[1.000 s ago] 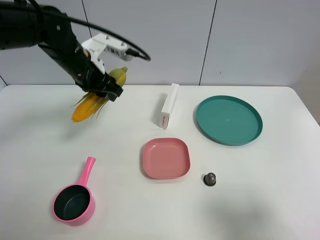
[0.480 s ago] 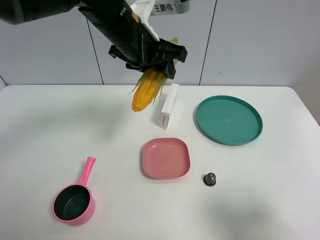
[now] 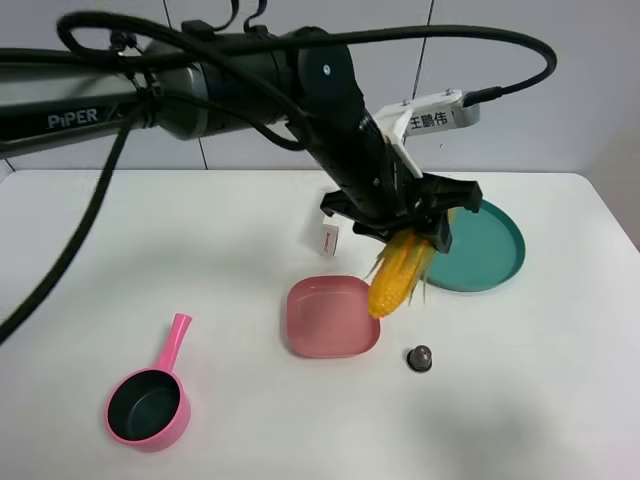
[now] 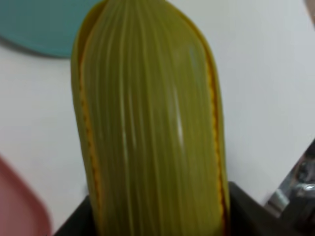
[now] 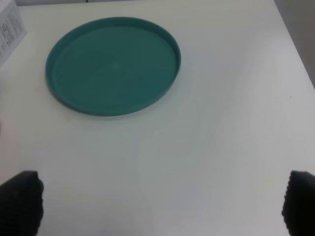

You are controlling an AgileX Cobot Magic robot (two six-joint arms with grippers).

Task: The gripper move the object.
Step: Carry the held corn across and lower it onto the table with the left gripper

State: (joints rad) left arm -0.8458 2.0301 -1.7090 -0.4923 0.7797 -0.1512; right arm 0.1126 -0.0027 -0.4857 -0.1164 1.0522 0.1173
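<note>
Left claw (image 3: 402,222) — clamped on corn cob (image 3: 400,272) — has swung right over pink plate (image 3: 320,320).

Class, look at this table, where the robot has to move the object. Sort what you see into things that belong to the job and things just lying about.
Belongs to the job:
- left gripper, shut on the corn
- corn, held above the table

Just lying about:
- pink plate
- teal plate
- white box
- pink pan
- small dark object
</note>
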